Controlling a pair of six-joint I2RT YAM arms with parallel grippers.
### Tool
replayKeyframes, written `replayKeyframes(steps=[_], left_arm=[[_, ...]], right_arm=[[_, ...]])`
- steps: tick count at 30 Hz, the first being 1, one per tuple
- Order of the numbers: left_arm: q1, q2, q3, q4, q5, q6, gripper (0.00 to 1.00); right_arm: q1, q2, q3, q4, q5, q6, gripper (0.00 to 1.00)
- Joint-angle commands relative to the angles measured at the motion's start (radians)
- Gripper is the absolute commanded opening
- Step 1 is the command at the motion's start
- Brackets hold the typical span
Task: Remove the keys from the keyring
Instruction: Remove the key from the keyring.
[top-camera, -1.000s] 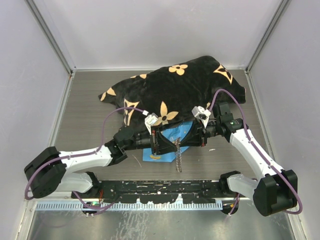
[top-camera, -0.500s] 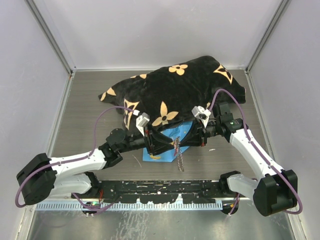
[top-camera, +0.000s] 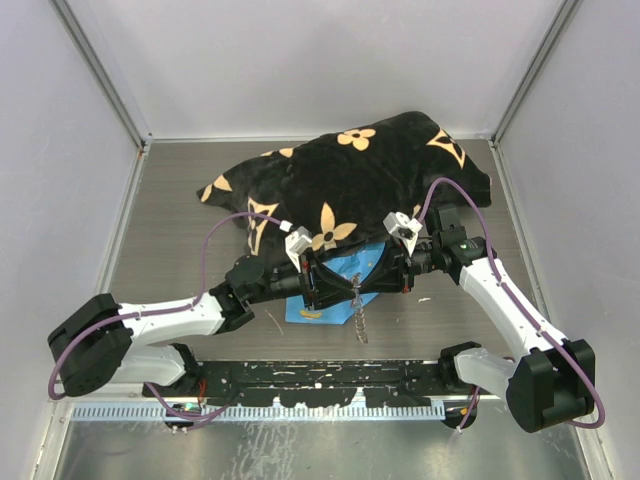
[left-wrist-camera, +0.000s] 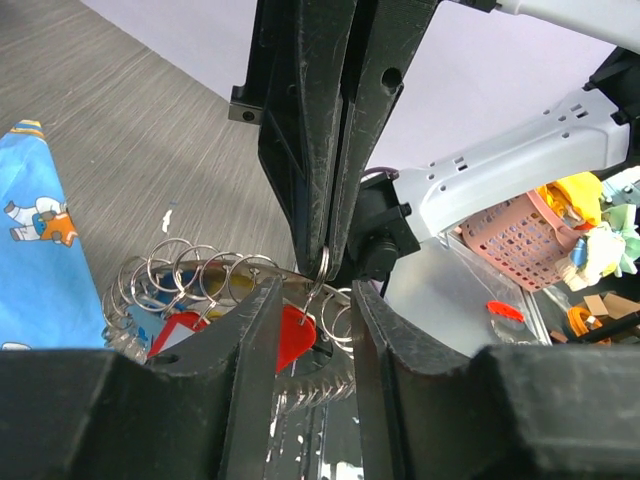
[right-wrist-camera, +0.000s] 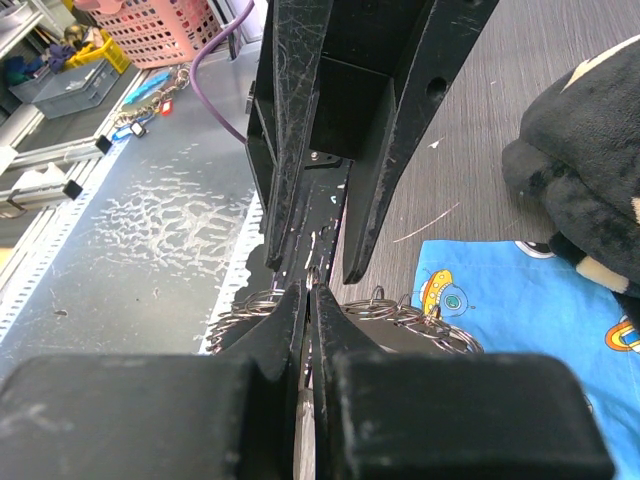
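A keyring (left-wrist-camera: 190, 272) of silvery, chain-like coiled wire loops is held raised above the grey wood-grain tabletop (top-camera: 180, 200). It is a little in from the middle of the near edge, over a small blue cloth (top-camera: 322, 292) printed with cartoon figures. A black plush blanket (top-camera: 350, 180) with tan flower shapes is heaped toward the far edge. The right gripper (right-wrist-camera: 307, 290) is pressed together, and one thin loop of the keyring is seen pinched at its tips in the left wrist view. From that pinch a short length of the chain is left hanging toward the near edge in the top view. The left gripper (left-wrist-camera: 315, 298) is brought nose to nose with it from the opposite side, with its fingers spread and a clear gap between them. A small key (left-wrist-camera: 292, 335) with a red plastic head is framed in that gap, directly ahead of the fingers and just below the right gripper's pinch. Whether either finger touches it cannot be told. The coil is laid crosswise to the left fingers, while the key hangs downward from it. The left arm is judged the nearer and the only free one, so the coming grasp is expected to be made straight ahead onto the red head.
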Motion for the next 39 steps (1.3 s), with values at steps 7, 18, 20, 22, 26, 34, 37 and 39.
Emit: replayKeyframes(steps=[7, 18, 20, 22, 26, 34, 37, 39], left_arm=[[-0.011, 0.058, 0.067, 0.082, 0.019, -0.014, 0.26], [-0.012, 0.058, 0.069, 0.078, 0.03, -0.018, 0.05], [-0.011, 0.057, 0.07, 0.072, 0.029, -0.019, 0.0], [-0.011, 0.052, 0.073, 0.058, 0.024, -0.018, 0.0], [-0.011, 0.027, 0.086, -0.024, 0.019, -0.001, 0.0], [-0.006, -0.061, 0.19, -0.408, 0.086, 0.113, 0.0], [0.012, -0.066, 0.267, -0.608, 0.158, 0.154, 0.0], [0.024, -0.054, 0.325, -0.736, 0.213, 0.18, 0.0]], right_arm=[[0.0, -0.028, 0.005, 0.029, -0.057, 0.011, 0.01], [0.0, -0.03, 0.003, 0.03, -0.057, 0.014, 0.01], [0.001, -0.03, 0.004, 0.031, -0.057, 0.014, 0.01], [0.0, -0.031, 0.003, 0.031, -0.057, 0.015, 0.01], [0.001, -0.032, 0.002, 0.031, -0.046, 0.015, 0.05], [0.0, -0.034, 0.037, -0.025, 0.016, -0.018, 0.31], [0.001, -0.033, 0.069, -0.099, 0.035, -0.086, 0.42], [0.0, -0.034, 0.082, -0.126, 0.034, -0.11, 0.48]])
